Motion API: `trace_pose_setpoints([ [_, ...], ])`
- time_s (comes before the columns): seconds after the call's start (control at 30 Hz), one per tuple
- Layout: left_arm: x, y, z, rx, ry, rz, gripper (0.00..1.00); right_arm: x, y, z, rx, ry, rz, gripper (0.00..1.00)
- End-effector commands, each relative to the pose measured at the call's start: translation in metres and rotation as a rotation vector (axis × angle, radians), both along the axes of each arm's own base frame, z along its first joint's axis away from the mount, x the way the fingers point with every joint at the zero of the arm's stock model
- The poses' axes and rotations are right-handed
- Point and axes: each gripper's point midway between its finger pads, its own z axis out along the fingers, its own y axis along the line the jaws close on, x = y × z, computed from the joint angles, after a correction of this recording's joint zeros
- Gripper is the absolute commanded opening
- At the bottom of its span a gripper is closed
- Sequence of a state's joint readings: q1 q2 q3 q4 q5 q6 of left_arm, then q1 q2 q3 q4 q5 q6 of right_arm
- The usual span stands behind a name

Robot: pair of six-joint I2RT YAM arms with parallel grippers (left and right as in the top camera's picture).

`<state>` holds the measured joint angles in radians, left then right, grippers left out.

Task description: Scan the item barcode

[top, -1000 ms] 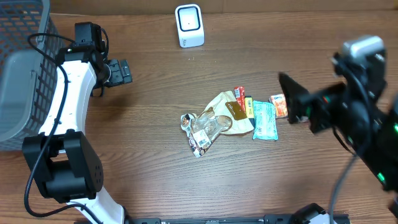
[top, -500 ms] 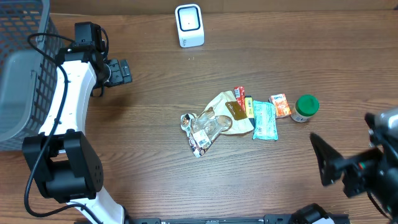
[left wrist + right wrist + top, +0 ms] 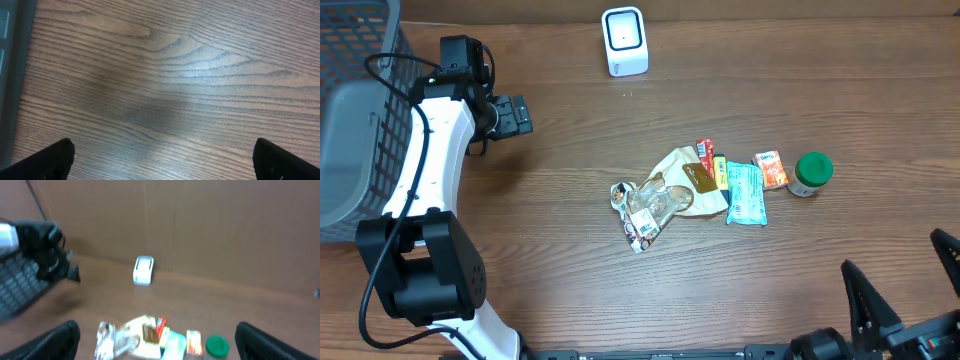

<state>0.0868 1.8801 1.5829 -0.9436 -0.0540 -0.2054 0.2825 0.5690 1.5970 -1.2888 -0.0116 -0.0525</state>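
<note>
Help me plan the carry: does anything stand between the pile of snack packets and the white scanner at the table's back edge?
Nothing visible does. Only bare wooden table lies between the pile of snack packets and the white scanner.

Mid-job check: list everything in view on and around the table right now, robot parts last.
scanner: one, white, top centre of table
wire basket: one, grey, far left edge
crumpled wrappers: a heap, clear and gold, table centre
red packet: one, red, heap's upper right
yellow packet: one, yellow, below the red one
teal packet: one, teal, right of heap
orange packet: one, orange, right of teal packet
jar: one, green lid, rightmost
table: one, brown wood
left pincer: black, open, near basket
right pincer: black, open, bottom right
</note>
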Motion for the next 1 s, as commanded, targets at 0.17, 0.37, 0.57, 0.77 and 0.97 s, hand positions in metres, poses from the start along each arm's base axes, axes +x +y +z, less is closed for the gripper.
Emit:
trace_pose_setpoints([
  [0.17,0.005,0.000,0.001,0.011,-0.006,-0.018,1.00,0.024,0.006,-0.027,0.048,-0.164,-0.015,1.00],
  [0.37,0.005,0.000,0.001,0.011,-0.007,-0.018,1.00,0.052,0.022,-0.051,0.082,-0.285,0.036,1.00],
  [0.57,0.005,0.000,0.001,0.011,-0.007,-0.018,1.00,0.074,0.038,-0.064,0.116,-0.442,0.100,1.00],
  [0.77,0.005,0.000,0.001,0.012,-0.006,-0.018,1.00,0.078,0.041,-0.083,0.160,-0.559,0.117,1.00],
  [0.97,0.005,0.000,0.001,0.011,-0.007,-0.018,1.00,0.086,0.043,-0.124,0.161,-0.567,0.117,1.00],
])
